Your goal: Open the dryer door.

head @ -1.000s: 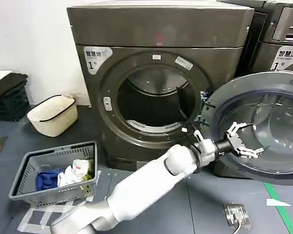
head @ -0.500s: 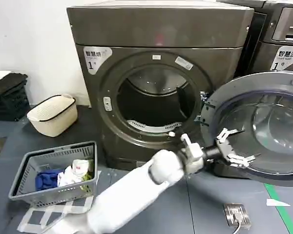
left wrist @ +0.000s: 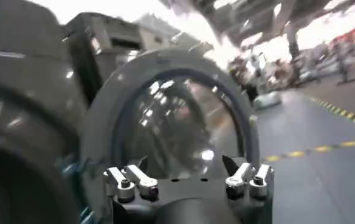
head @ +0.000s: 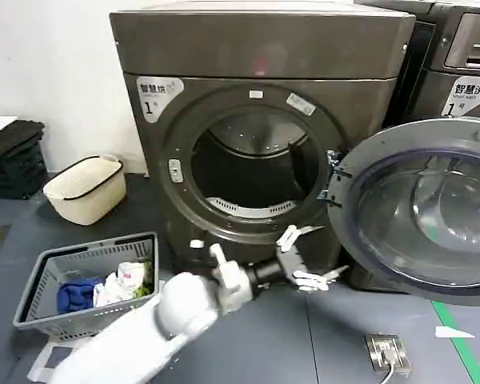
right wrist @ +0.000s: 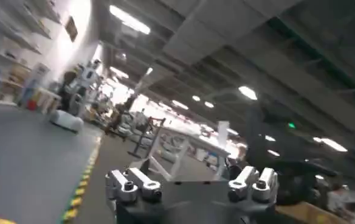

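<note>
In the head view, the dryer door is seen swung wide on its hinge at the right side of the dryer, its round window turned outward and the drum opening laid bare. The left gripper is held low in front of the machine, below the opening, with its fingers spread and nothing between them. The door lies to the right of it and higher up, apart from the fingers. The task is judged to be essentially done, so any coming move would be a retreat away from the door.

In the left wrist view, the door is seen ahead of the left gripper, filling the space beyond the spread fingers, with no contact made.

In the right wrist view, the right gripper is shown with its fingers parted and empty, pointed at the hall and ceiling, away from the dryer.
</note>
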